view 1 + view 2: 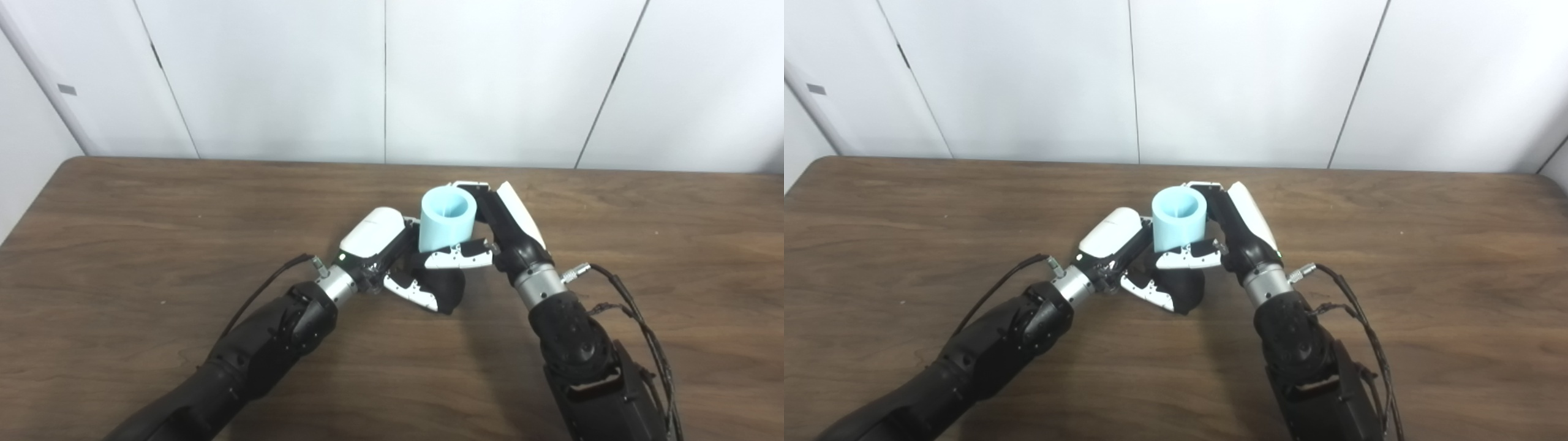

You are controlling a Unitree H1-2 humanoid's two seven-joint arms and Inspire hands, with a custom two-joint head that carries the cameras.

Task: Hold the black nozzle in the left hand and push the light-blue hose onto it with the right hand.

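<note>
Left robot hand point(392, 257) grips the black nozzle point(444, 291); directly above the nozzle, right robot hand point(496, 229) clasps the upright light-blue hose point(447, 226)

We see the light-blue hose point(447, 218) as a short, wide, smooth-walled tube, standing nearly upright with its open mouth up and tilted slightly toward the camera. Its inside is the same pale blue. It sits directly on top of the black nozzle point(442, 290), lower end meeting the nozzle's upper part, though we can't tell how far it is seated. The nozzle is a matte black, rounded, bulbous piece below and slightly in front of the hose; most of it is hidden, so its exact shape is unclear.
</note>
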